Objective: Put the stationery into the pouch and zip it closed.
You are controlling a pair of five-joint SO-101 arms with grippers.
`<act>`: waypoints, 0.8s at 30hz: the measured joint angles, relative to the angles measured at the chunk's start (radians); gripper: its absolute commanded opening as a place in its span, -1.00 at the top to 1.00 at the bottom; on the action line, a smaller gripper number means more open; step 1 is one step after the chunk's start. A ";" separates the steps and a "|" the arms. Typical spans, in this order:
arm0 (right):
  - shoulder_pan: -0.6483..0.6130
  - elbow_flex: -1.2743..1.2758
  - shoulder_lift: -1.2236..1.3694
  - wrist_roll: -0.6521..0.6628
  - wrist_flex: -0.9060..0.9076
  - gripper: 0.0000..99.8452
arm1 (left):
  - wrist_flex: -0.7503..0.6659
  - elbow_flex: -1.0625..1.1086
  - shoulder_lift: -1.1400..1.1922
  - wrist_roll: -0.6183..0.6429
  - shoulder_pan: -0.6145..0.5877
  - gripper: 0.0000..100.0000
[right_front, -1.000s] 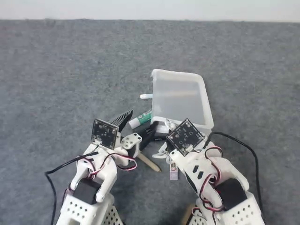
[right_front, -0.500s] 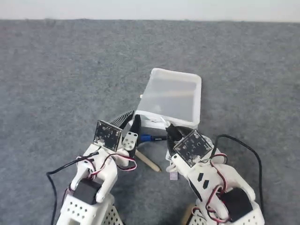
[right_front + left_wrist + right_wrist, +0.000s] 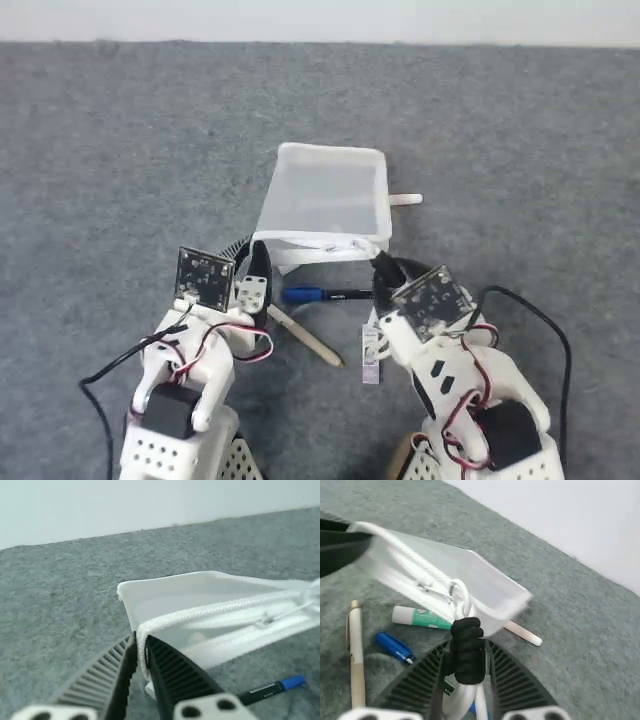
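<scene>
Left gripper [image 3: 141,645] pinches the pouch [image 3: 322,195] at its zipper edge, right gripper [image 3: 466,649] clamps the black pull cord [image 3: 466,630]; blue pen [image 3: 322,295] lies on the carpet [image 3: 120,150] between them.

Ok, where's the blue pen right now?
In the high view the blue pen lies on the carpet outside the pouch, just on the arms' side of its mouth, with the beige pen beside it.

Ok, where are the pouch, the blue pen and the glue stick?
pouch [image 3: 322,195], high view, on its translucent side panel.
blue pen [image 3: 326,294], high view, on the middle of its barrel.
glue stick [image 3: 419,617], right wrist view, on the middle of its tube.
</scene>
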 measured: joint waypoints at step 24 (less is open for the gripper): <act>0.103 -0.002 0.000 -0.072 -0.038 0.99 | 0.014 -0.017 0.000 -0.069 -0.025 0.48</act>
